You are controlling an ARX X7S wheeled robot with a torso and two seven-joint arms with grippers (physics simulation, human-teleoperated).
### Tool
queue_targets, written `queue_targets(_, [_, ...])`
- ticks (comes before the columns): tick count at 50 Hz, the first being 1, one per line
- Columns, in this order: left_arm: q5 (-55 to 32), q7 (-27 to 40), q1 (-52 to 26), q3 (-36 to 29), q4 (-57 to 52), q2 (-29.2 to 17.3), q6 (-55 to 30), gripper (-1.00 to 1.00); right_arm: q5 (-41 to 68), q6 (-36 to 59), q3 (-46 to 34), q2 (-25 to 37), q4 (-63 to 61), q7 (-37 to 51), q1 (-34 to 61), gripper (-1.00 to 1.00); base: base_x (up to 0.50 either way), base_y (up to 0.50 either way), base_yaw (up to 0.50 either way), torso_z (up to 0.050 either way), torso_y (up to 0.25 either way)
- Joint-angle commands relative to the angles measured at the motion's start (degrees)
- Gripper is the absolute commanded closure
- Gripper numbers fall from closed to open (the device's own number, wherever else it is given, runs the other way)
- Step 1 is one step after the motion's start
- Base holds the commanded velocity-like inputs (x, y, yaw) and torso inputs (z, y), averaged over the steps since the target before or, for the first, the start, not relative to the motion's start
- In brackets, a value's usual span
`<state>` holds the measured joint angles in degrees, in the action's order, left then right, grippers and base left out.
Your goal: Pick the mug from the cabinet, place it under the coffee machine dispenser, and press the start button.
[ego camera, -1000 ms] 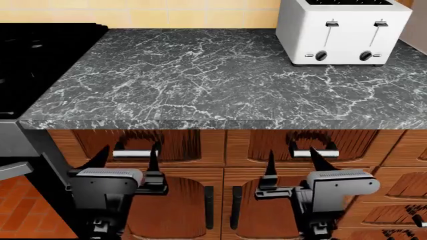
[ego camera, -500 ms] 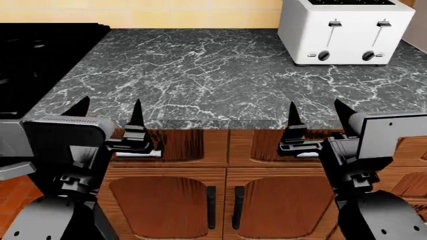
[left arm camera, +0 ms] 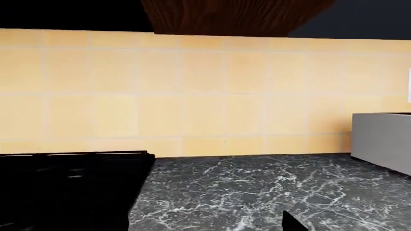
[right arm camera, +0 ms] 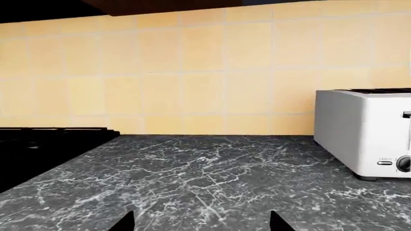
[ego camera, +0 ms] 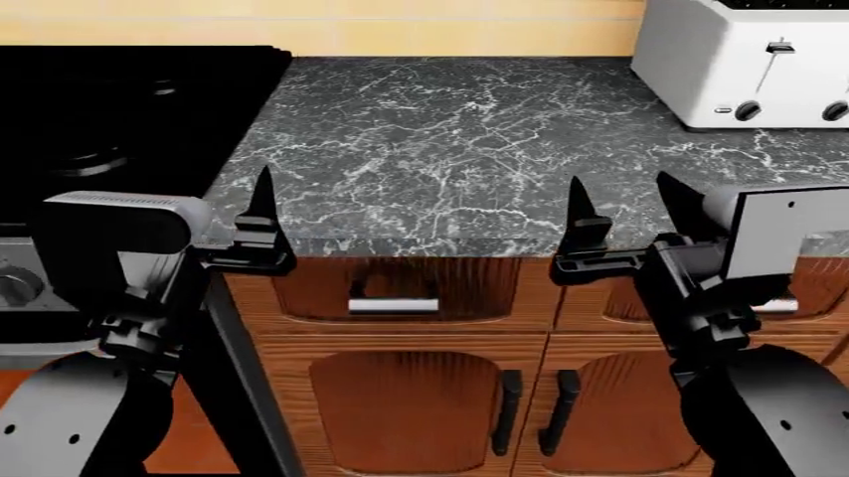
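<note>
Marble counter (ego camera: pixel 438 149) at frame centre with both grippers, left gripper (ego camera: pixel 258 229) and right gripper (ego camera: pixel 617 224), spread open and empty at its front edge, mug nowhere visible: risk of knocking fingers against the edge while searching blind.

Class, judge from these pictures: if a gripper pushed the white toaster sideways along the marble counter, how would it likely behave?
The toaster looks broad and boxy, so it would probably slide rather than tip. The polished-looking counter may offer little grip. Its smooth white sides could slip against the fingers.
</note>
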<state>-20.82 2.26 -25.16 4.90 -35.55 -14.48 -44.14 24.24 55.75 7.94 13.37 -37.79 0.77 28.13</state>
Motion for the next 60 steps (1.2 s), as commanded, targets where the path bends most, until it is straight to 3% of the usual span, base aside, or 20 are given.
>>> queue_targets(1, [-0.52,0.06,-0.31,-0.1,-0.29,-0.5,-0.34,-1.0,2.13,1.22,1.7,-0.61,-0.27,0.2,0.83,-1.0,0.0,0.5,0.0,0.0,0.0])
queue_targets(60, [-2.85,1.69,0.21,0.26,-2.22,-1.72,-0.9,-1.0,3.07,-1.73,0.22,-0.26,0.12,2.09,1.32,-1.0,0.01,0.5,0.0,0.0,0.0])
